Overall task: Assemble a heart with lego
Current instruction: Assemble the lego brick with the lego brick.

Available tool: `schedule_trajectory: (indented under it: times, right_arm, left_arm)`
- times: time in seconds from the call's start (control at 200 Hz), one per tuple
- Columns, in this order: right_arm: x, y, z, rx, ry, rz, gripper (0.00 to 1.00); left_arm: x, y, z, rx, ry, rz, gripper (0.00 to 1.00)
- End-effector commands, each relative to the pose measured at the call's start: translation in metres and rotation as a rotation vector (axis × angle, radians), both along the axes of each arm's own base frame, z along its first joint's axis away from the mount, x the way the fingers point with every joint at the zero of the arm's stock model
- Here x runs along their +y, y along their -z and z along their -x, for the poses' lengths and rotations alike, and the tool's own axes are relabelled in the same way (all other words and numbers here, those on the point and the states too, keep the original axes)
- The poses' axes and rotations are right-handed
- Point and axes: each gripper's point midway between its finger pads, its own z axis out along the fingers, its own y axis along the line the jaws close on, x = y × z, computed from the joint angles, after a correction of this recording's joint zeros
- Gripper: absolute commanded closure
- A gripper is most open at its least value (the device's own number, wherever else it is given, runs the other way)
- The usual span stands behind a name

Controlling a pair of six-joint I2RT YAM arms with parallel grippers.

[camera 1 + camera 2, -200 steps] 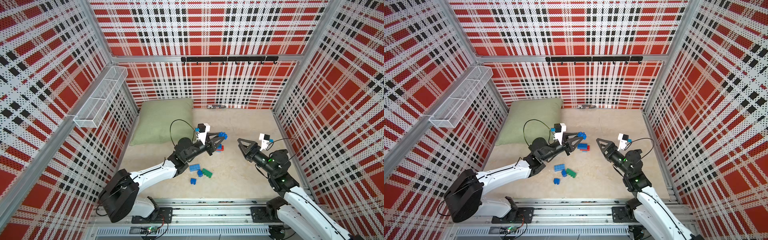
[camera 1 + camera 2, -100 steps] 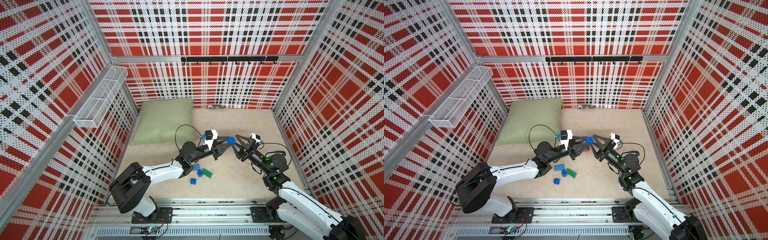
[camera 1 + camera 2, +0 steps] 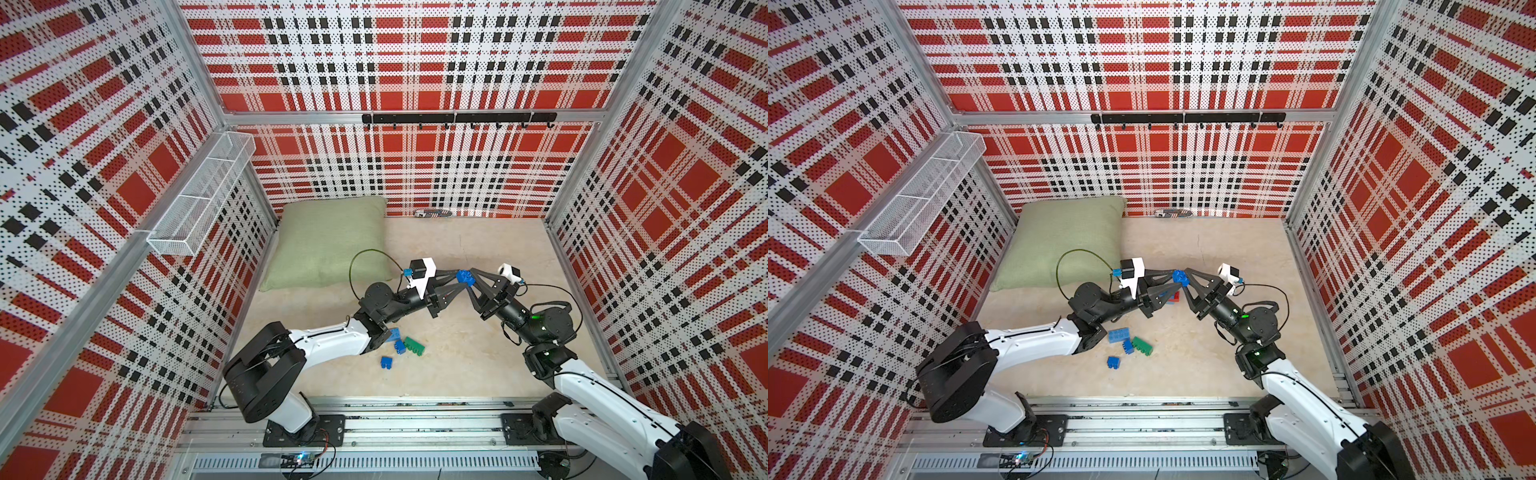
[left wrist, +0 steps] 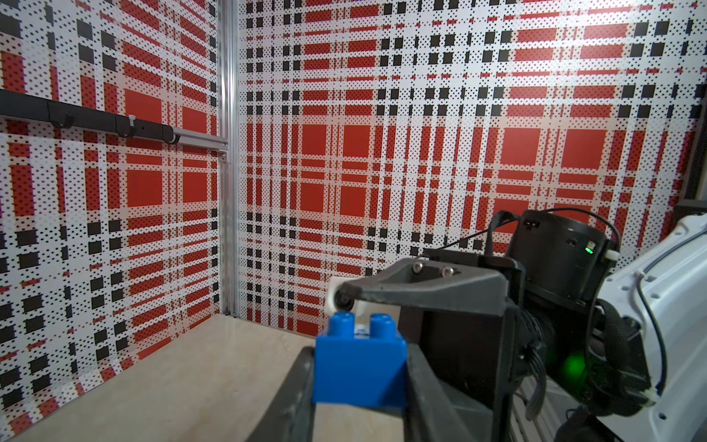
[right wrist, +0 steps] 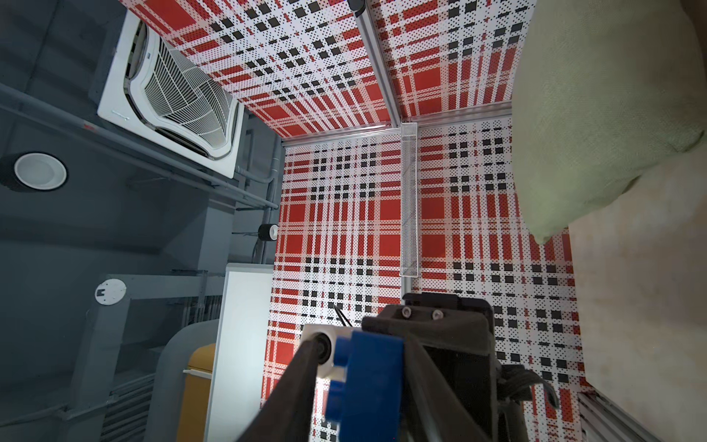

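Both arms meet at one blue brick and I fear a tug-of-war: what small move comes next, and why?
Probably open the left gripper. It and the right gripper both appear closed on the same blue brick in mid-air, so one must let go before either arm pulls away.

A small dark blue two-stud plastic brick hangs in the air just off the green pillow's near right corner, pinched between the left pincer and right pincer. Below it on the surface lies a red-and-blue joined cluster, mostly hidden. Further from the pillow lie a light blue brick, a green brick just beside a small blue brick, and a lone two-stud blue brick.
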Motion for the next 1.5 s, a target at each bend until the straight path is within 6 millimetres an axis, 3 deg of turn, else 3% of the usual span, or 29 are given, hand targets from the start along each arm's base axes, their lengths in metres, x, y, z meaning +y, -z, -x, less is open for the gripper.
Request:
schedule_trajectory:
  times: [0.0,0.205,0.361,0.411,0.501,0.621,0.736,0.867,1.122,1.297,1.388,1.493]
  right_arm:
    - [0.001,-0.021,0.006,-0.069,-0.01,-0.015,0.66]
    - [0.0,-0.017,0.002,-0.085,0.032,0.045,0.77]
    - [-0.009,-0.007,-0.013,-0.12,0.124,0.196,0.79]
    - [-0.018,0.005,-0.023,-0.111,0.165,0.259,0.79]
    - [-0.033,0.033,-0.039,-0.097,0.246,0.374,0.82]
    - [-0.033,0.071,-0.056,-0.117,0.281,0.559,0.82]
    - [-0.029,0.103,-0.068,-0.158,0.285,0.681,0.83]
    - [-0.025,0.14,-0.077,-0.158,0.279,0.73,0.83]
    - [-0.014,0.185,-0.102,-0.146,0.263,0.749,0.82]
    - [-0.008,0.202,-0.115,-0.148,0.258,0.723,0.81]
    - [-0.002,0.201,-0.118,-0.172,0.25,0.677,0.8]
    - [-0.001,0.21,-0.124,-0.159,0.259,0.679,0.79]
  left_arm:
    - [-0.002,-0.007,-0.001,-0.011,0.006,0.015,0.82]
    - [0.001,-0.004,-0.007,-0.013,-0.022,-0.007,0.79]
    - [0.007,-0.001,-0.013,0.015,-0.067,-0.034,0.39]
    - [0.011,0.001,-0.017,0.041,-0.099,-0.045,0.28]
    - [0.027,0.005,-0.024,0.107,-0.161,-0.045,0.26]
    - [0.054,0.02,-0.041,0.279,-0.274,-0.019,0.25]
    - [0.08,0.053,-0.061,0.533,-0.306,0.024,0.25]
    - [0.097,0.111,-0.092,0.814,-0.393,-0.001,0.25]
    - [0.085,0.181,-0.118,1.0,-0.445,-0.123,0.26]
    - [0.072,0.202,-0.128,1.029,-0.415,-0.171,0.29]
    - [0.062,0.217,-0.13,1.068,-0.368,-0.2,0.32]
    - [0.062,0.233,-0.134,1.087,-0.392,-0.231,0.34]
